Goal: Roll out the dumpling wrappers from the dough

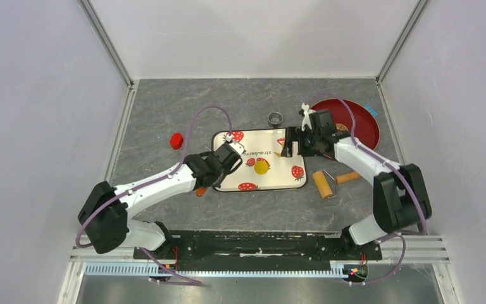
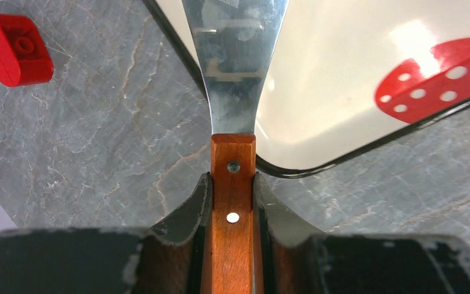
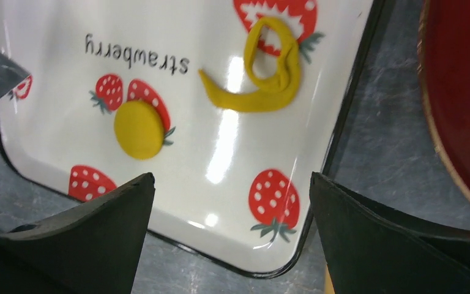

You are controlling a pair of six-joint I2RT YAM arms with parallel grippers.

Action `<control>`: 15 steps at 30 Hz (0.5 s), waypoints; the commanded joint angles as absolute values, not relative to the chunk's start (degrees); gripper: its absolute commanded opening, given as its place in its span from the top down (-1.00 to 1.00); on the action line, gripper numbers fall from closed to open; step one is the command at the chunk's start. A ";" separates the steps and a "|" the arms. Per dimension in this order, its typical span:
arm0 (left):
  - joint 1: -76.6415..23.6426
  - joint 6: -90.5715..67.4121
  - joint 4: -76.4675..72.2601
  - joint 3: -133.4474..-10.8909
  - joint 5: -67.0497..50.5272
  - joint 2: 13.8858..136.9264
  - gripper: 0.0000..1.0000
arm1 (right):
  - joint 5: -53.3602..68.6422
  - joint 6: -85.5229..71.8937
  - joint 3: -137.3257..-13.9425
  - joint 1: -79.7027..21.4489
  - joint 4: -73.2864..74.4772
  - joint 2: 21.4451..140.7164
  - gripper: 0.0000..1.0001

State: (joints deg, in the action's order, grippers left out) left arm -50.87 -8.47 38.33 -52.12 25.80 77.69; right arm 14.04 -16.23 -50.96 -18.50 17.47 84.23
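A round yellow dumpling wrapper lies flat on the white strawberry tray; it also shows in the right wrist view. A thin looped yellow dough scrap lies on the tray beyond it, near the tray's right rim. My right gripper is open and empty above the tray's right part. My left gripper is shut on the wooden handle of a metal spatula, whose blade reaches over the tray's left corner.
A small metal ring cutter stands behind the tray. A dark red plate sits at the back right. A wooden roller lies right of the tray. A red block lies left of the tray.
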 commanded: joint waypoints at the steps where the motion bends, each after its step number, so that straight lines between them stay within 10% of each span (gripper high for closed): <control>1: -47.14 2.24 32.44 -51.07 21.01 74.08 0.96 | 9.74 -9.87 -62.36 -16.35 23.70 91.74 -0.96; 15: -39.29 12.69 29.27 -48.63 13.47 75.21 0.96 | 10.11 -4.08 -83.71 -10.88 33.45 112.77 -0.96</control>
